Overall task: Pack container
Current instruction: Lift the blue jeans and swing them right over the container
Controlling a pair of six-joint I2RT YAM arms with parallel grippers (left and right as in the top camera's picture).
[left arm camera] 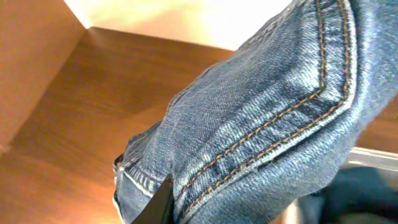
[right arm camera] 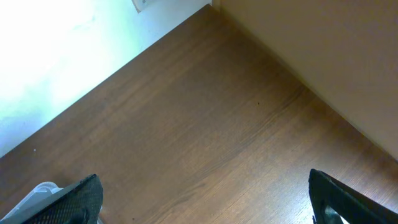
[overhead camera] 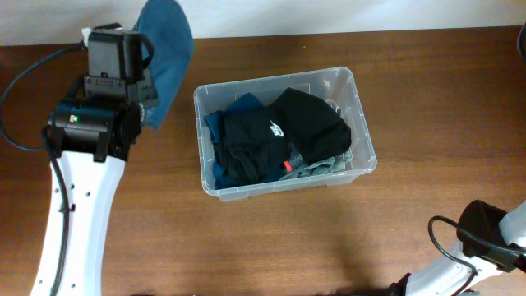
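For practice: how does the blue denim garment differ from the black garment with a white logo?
The blue denim garment hangs from the left gripper, outside the clear plastic tub; the black garment with a white logo lies inside it. Denim shows orange stitching; the black one, none. Both are clothing.

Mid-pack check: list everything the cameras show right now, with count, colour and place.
container: 1, clear plastic, centre of the table, open top.
black garment: 1, black with a small white logo, on top of the pile in the container.
blue garment: 1 visible, dark blue, along the container's left side, partly under the black garment.
grey item: 1, grey with a red tag, at the container's lower wall in the overhead view.
denim garment: 1, blue with orange stitching, held up left of the container.
table: 1, brown wood.
left gripper: 1, black, shut on the denim garment.
right gripper: 1, black, open, holding nothing, over bare table.
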